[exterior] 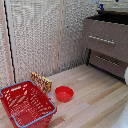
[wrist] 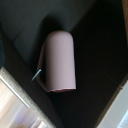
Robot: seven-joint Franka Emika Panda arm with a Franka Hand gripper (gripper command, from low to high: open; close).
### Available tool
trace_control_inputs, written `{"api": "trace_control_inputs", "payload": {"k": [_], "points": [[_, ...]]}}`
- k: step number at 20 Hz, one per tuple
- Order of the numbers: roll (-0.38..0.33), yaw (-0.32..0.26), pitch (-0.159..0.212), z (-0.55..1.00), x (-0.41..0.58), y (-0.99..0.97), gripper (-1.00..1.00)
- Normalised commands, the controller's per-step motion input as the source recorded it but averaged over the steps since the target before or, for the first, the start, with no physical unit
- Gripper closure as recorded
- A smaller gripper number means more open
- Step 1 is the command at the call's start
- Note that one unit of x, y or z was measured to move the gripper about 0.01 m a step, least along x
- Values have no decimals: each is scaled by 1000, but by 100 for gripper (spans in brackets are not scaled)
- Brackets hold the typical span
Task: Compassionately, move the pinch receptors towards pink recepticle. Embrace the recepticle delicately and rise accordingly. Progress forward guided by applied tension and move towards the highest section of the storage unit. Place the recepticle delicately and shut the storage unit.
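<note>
The exterior view is evenly and softly lit, low in resolution and grainy, with only faint shadows under the red basket and bowl. The wrist view is dim and blurred (the pink mug has soft edges), dark around it.

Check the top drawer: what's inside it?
The wrist view shows the pink mug lying on its side on the dark floor of the top drawer, handle to one side. In the exterior view the drawer's front hides its inside, so nothing more can be seen.

Glossy white rounded arm casing, small dark blue part above
</note>
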Motion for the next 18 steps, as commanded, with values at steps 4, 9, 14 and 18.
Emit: {"api": "trace_control_inputs", "payload": {"k": [4,9,14,18], "points": [[-363,75,157,-134,-2,339,-100],[-369,78,143,-180,0,338,-100],[-367,70,148,-172,-1,357,-100],[-375,61,153,-178,-25,348,-100]]}}
